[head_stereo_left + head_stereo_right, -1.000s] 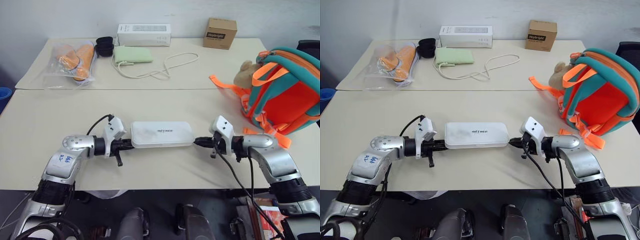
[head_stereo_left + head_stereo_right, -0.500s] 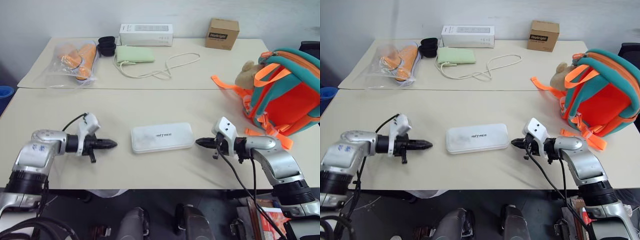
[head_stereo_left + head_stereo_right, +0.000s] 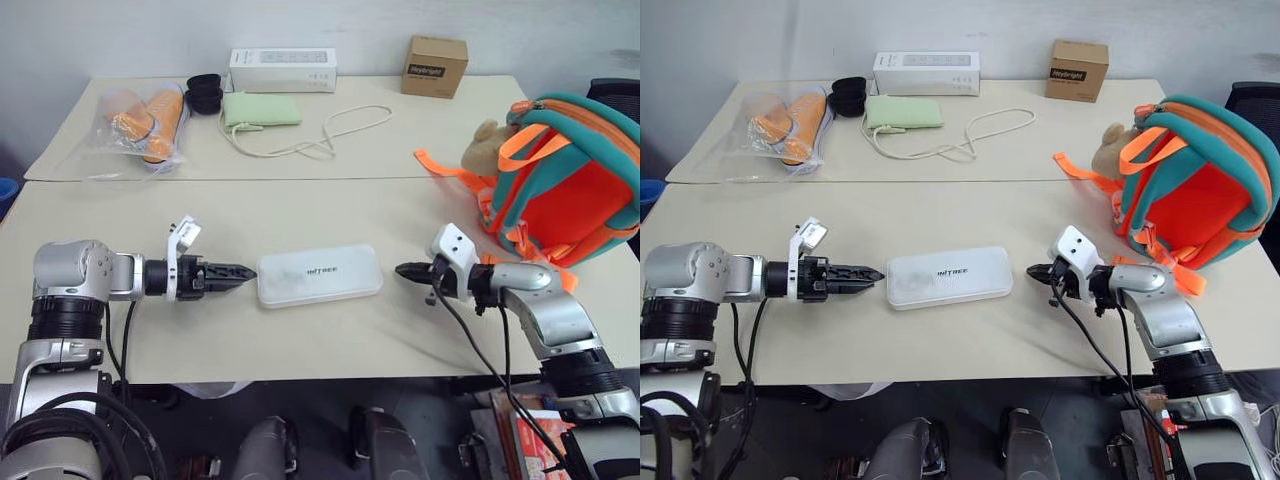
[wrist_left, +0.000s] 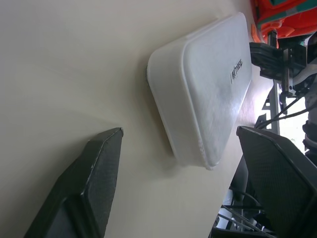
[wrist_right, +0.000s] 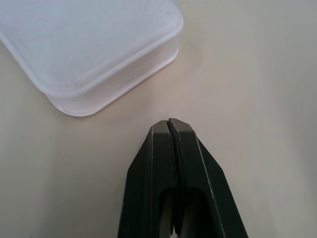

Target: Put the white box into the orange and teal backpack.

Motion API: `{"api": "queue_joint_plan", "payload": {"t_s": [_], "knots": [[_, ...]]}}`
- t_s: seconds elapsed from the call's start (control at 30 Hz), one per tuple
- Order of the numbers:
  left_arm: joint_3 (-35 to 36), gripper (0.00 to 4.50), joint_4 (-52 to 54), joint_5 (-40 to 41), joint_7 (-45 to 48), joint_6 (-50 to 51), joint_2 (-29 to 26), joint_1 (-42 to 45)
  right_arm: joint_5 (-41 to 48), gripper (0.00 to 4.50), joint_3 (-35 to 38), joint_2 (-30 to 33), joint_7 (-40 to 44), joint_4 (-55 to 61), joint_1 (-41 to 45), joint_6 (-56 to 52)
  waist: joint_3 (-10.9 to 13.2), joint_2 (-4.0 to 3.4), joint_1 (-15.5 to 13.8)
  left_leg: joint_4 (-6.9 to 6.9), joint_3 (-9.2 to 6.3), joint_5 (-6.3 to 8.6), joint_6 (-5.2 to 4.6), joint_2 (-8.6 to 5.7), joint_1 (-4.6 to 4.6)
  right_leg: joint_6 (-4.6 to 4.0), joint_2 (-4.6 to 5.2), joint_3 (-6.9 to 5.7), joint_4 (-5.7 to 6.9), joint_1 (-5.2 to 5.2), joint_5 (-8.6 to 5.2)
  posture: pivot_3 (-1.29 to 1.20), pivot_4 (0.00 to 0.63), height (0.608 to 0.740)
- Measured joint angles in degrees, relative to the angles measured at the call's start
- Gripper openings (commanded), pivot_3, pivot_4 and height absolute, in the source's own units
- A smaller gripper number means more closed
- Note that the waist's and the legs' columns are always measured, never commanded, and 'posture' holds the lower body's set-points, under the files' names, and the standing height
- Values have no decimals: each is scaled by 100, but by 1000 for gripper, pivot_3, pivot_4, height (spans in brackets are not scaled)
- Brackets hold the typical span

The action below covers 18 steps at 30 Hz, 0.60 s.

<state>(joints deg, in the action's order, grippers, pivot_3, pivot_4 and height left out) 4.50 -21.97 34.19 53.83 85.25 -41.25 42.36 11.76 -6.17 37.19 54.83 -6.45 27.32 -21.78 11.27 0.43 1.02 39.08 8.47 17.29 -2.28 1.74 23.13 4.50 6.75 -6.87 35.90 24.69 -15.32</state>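
The orange and teal backpack (image 3: pixel 565 175) is cut off at the right frame edge. The white box (image 3: pixel 319 275) lies flat on the table (image 3: pixel 300 210), lettered "INITREE". The left gripper (image 3: pixel 243 272) stands spread, empty, just beside the box's left end. The right gripper (image 3: pixel 402 270) is clenched, empty, near the right end.

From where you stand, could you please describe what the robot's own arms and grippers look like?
Both arms are silver-grey metal with black joint sections. The left gripper and the right gripper each end in two tapered black fingers. A small white module sits on each wrist, and black cables loop from the wrists back along the arms.
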Motion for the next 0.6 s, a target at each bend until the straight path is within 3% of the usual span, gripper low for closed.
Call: {"api": "queue_joint_plan", "payload": {"t_s": [0.4, 0.5, 0.6], "knots": [[120, 3849, -520, -76, -535, -219, 968, 474, -238, 0, -222, -296, -20, -201, 249, 168, -4, 4, -111, 4, 0, -1, -2, -8, -10, 4, 4, 25, 3, -10, 2, 0, 150, 740], [247, 3246, -790, -85, -690, -273, 1173, 611, -242, 0, -228, -304, -21, -201, 250, 167, -5, 5, -115, 5, -1, -4, -4, -9, -11, 4, 5, 24, 5, -11, 3, 0, 150, 740], [221, 2321, -871, -72, -712, -230, 1322, 640, -243, 0, -216, -337, -33, -200, 250, 163, -5, 5, -79, 5, 1, -2, -1, -6, -9, 4, 1, 26, 3, -8, 3, 0, 150, 740]]}}
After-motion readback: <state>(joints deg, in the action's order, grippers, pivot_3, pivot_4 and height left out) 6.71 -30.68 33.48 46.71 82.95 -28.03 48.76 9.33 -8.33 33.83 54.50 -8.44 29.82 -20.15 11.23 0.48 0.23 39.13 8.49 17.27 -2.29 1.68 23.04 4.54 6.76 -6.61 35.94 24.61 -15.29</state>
